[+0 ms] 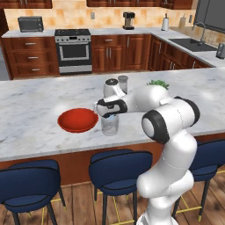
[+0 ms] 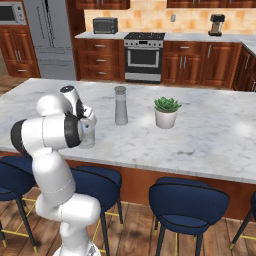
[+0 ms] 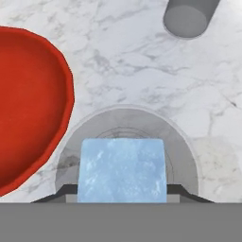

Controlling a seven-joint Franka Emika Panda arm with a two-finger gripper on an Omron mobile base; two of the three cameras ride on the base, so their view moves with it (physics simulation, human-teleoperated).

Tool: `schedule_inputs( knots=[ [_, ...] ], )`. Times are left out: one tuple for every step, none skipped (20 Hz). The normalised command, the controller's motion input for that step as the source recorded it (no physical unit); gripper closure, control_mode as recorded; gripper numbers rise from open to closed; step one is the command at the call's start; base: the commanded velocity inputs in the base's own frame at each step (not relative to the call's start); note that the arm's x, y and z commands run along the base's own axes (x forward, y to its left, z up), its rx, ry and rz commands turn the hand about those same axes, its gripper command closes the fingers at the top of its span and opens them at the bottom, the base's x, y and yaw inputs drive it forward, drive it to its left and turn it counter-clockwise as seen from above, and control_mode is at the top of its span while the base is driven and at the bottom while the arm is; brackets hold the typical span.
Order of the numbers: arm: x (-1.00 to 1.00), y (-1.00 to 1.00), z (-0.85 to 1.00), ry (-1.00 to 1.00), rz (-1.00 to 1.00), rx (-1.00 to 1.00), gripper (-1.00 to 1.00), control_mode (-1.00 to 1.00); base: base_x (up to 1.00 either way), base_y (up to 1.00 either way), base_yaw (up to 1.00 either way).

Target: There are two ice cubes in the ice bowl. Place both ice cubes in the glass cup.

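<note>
1. The claw (image 1: 110, 115) hangs right over the glass cup (image 1: 109, 126), and it is grasping one ice cube (image 3: 122, 170) between its two tips.
2. In the hand view the ice cube is pale blue and sits in the middle, just above the round mouth of the glass cup (image 3: 186, 142).
3. The glass cup stands upright on the white marble desk (image 1: 35, 110), near the front edge.
4. The red ice bowl (image 1: 78, 120) sits on the desk just beside the glass cup, on its left in the left base view. They are very close, but I cannot tell if they touch.
5. The part of the ice bowl (image 3: 28, 104) seen from the hand is plain red inside.
6. A tall grey shaker (image 2: 120, 105) with a cap stands on the desk behind the glass cup, a little way off.
7. A small green plant in a white pot (image 2: 166, 112) stands on the desk too, to the right of the shaker in the right base view.
8. Blue stools (image 1: 116, 169) stand on the wooden floor in front of the desk.
</note>
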Motion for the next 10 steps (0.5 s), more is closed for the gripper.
schedule_inputs(
  knots=[
    [0.29,0.0,0.0,0.0,0.0,0.0,1.0,-1.0,0.0,0.0,0.0],
    [0.31,0.0,0.0,0.0,0.0,0.0,-1.0,-1.0,0.0,0.0,0.0],
    [0.27,-0.02,0.0,0.0,0.0,0.0,-1.0,-1.0,0.0,0.0,0.0],
    [0.28,-0.07,0.0,0.0,0.0,0.0,-1.0,-1.0,0.0,0.0,0.0],
    [0.18,-0.07,0.03,0.0,0.0,0.0,-1.0,-1.0,0.0,0.0,0.0],
    [0.01,-0.05,0.12,0.0,0.0,0.0,-1.0,-1.0,0.0,0.0,0.0],
    [0.0,-0.06,0.16,0.0,0.0,0.0,-1.0,-1.0,0.0,0.0,0.0],
    [0.05,-0.05,0.17,0.0,0.0,0.0,-1.0,-1.0,0.0,0.0,0.0],
    [0.01,-0.08,0.24,0.0,0.0,0.0,-1.0,-1.0,0.0,0.0,0.0],
    [0.0,-0.11,0.31,-0.02,0.0,0.0,-1.0,-1.0,0.0,0.0,0.0]
  ],
)
